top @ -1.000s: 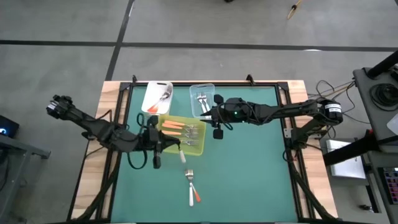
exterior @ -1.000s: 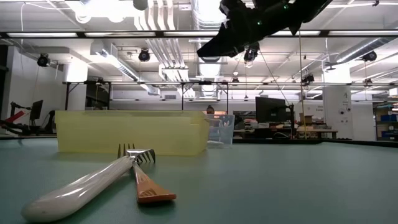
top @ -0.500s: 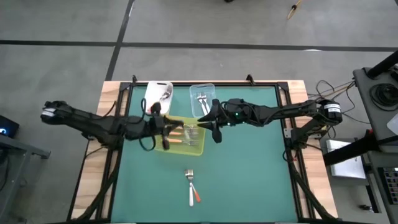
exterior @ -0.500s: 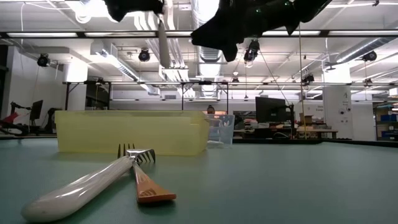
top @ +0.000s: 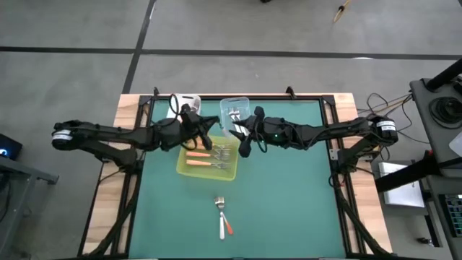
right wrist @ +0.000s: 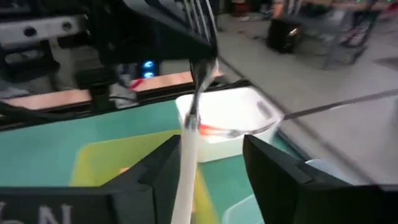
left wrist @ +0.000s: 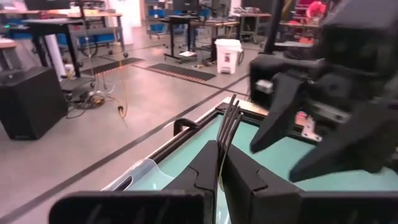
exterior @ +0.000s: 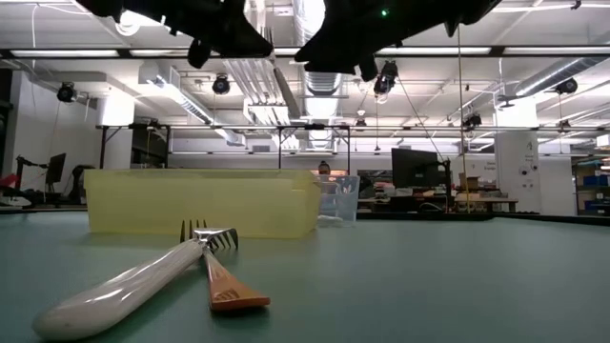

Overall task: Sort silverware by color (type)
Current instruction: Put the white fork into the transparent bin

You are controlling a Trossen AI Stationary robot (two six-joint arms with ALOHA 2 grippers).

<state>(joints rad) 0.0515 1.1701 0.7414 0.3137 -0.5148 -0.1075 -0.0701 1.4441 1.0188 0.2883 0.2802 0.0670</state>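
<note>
The left pincer (left wrist: 219, 163) is pressed together on a white-handled fork (right wrist: 186, 163), tines up, held in the air over the far edge of the yellow-green tray (top: 189, 170). Facing it, the right pincer (right wrist: 208, 163) stands spread, one finger on each side of the fork's white handle; I cannot tell whether they touch it. Orange-handled forks (top: 200, 157) lie in the tray. Beyond it stand a white tub (top: 189, 100) and a clear tub (top: 235, 105) with silver forks. Nearer on the green bench (top: 289, 209), a white-handled utensil (exterior: 124, 286) and an orange-handled one (exterior: 227, 286) lie crossed.
</note>
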